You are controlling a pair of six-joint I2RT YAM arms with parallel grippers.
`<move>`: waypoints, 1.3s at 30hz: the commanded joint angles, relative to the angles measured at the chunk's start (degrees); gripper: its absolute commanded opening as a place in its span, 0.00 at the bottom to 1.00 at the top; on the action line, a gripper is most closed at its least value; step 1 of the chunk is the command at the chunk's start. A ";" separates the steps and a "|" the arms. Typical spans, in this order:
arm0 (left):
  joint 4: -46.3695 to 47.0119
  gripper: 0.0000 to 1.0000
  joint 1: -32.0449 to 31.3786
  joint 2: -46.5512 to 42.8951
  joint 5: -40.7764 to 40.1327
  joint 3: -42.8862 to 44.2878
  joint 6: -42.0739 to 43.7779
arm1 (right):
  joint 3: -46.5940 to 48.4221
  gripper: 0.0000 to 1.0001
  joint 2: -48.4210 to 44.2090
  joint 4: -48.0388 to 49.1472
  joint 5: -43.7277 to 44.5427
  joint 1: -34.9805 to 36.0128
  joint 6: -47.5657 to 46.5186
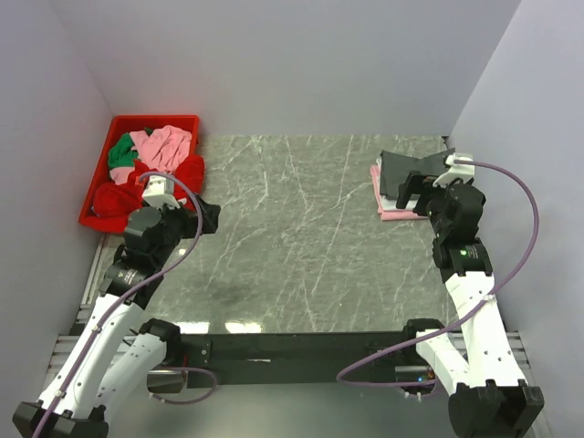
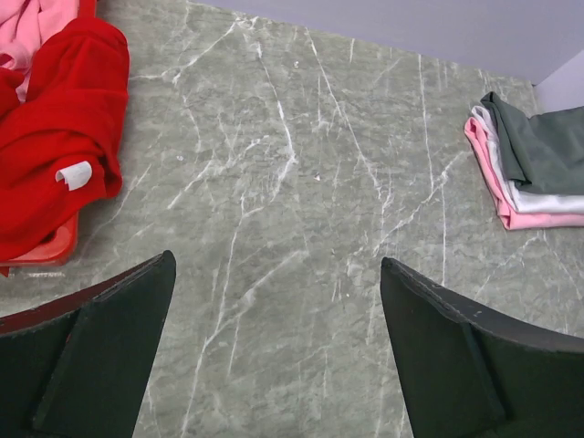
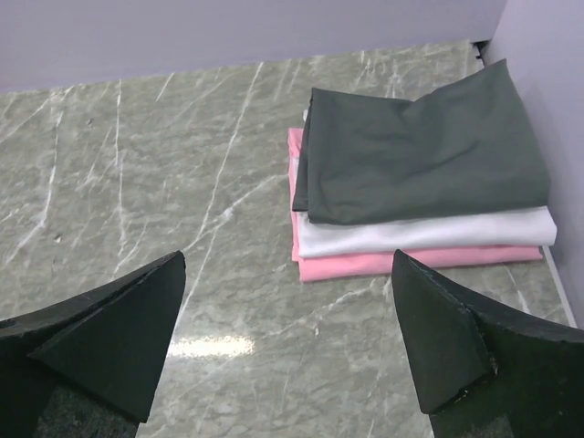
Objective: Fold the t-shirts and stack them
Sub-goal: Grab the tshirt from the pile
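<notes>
Caught between garments, the left tool [image 2: 276,260] hangs with its jaws spread wide and empty over the surface [image 1: 301,246] near the left edge. The right tool [image 3: 287,255], likewise released and holding nothing, hovers just short of the finished stack by the far right corner. That stack counts three folded pieces close to the right edge: a dark grey t-shirt [image 3: 420,146] on top, a white t-shirt [image 3: 429,233] under it and a pink t-shirt [image 3: 411,265] at the bottom, their edges roughly in line. The unfolded laundry lies heaped in the red bin [image 1: 155,119] at the far left corner. There a large red t-shirt [image 2: 64,137] spills over the rim on the side facing the surface, a white label showing, with a crumpled pink tee [image 1: 164,144] and a green tee [image 1: 121,153] behind it. The step in hand appears to be fetching the next shirt, most likely the red one, since it lies nearest the left tool. That move would call for the left tool to swing toward the overhanging cloth, pinch one layer without snagging the tees beneath, and draw it onto the bare middle of the surface. The right tool would then need to come across from the stack so that both can spread the shirt flat before folding.
</notes>
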 commanded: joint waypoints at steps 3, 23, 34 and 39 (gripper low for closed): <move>1.05 1.00 0.03 -0.97 0.15 1.50 0.13 | 1.24 1.00 0.19 1.26 -0.88 -0.04 -2.69; -13.27 0.92 24.46 37.05 -9.43 33.21 -22.73 | 0.55 0.99 0.90 -5.35 -39.84 -1.18 -14.32; -26.29 0.82 24.91 55.37 -20.58 45.63 -24.93 | 0.64 0.99 0.20 -5.52 -38.78 -1.27 -13.96; -30.50 0.81 24.99 61.16 -23.14 47.73 -24.31 | 0.81 0.99 0.55 -5.87 -38.61 -1.27 -14.23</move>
